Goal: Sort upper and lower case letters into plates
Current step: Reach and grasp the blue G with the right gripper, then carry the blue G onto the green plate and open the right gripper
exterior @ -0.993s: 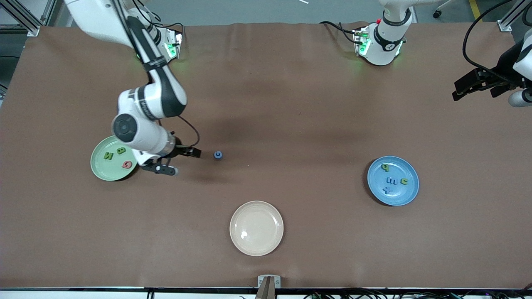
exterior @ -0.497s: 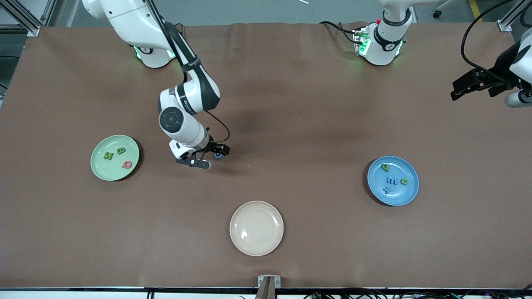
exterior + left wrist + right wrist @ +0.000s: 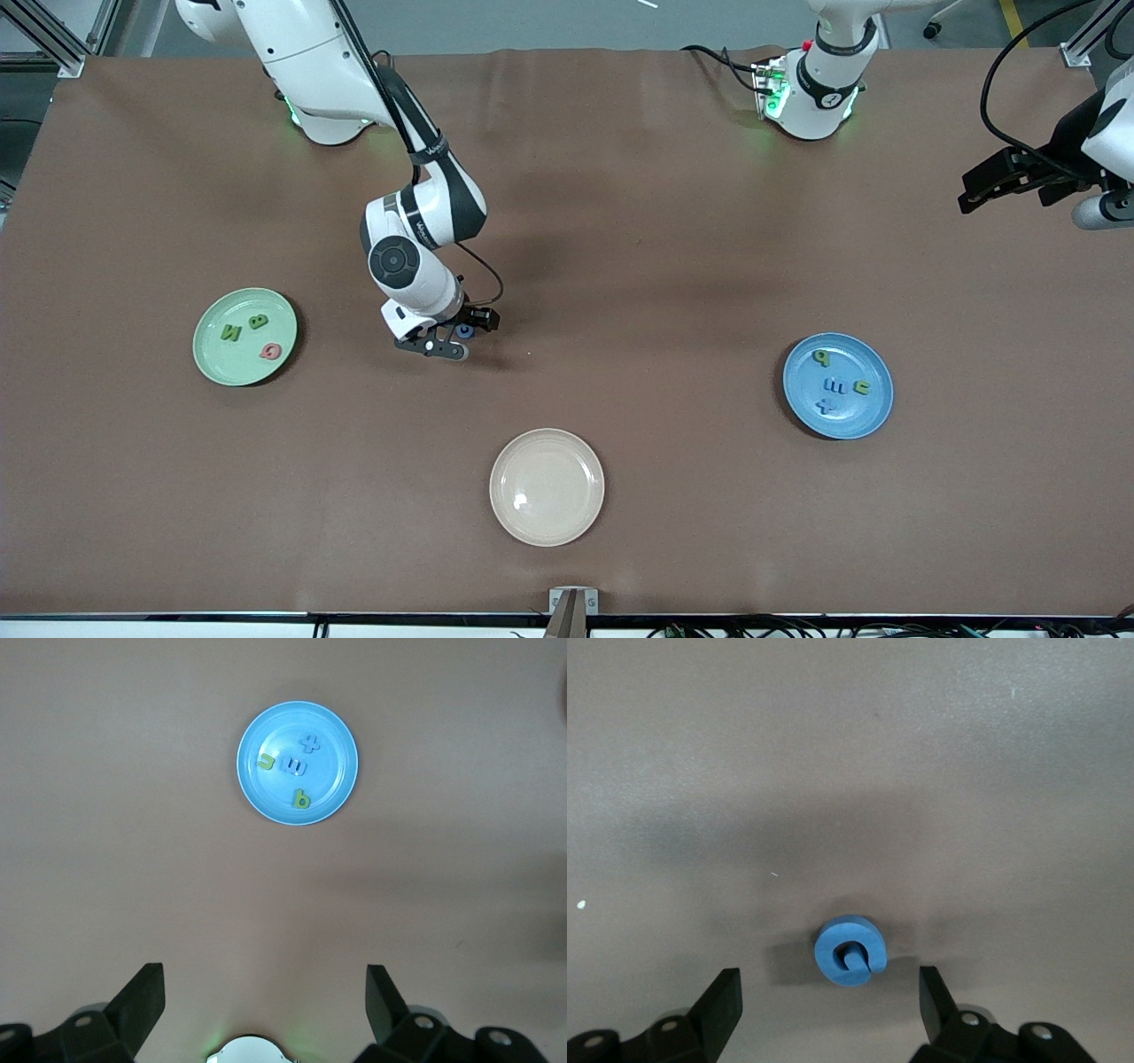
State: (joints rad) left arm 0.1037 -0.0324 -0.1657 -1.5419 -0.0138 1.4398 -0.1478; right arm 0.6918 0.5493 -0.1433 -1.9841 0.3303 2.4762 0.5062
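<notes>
A blue capital G [image 3: 464,331] lies on the brown table, also seen in the right wrist view [image 3: 850,951]. My right gripper [image 3: 461,334] hangs open just over it, one finger on each side, not touching. The mint green plate [image 3: 213,363] toward the right arm's end holds a green B [image 3: 258,322], a green N [image 3: 231,333] and a red G [image 3: 268,352]. The blue plate [image 3: 864,421] toward the left arm's end, also in the left wrist view [image 3: 257,788], holds several small letters [image 3: 837,384]. My left gripper [image 3: 1010,182] waits open, high over the table's edge.
An empty cream-beige plate [image 3: 547,486] sits near the front edge of the table, nearer the camera than the blue G. A metal bracket [image 3: 572,602] sits at the front edge.
My right arm swung from beside the green plate toward the table's middle and now hangs over the blue G. The left arm has barely moved.
</notes>
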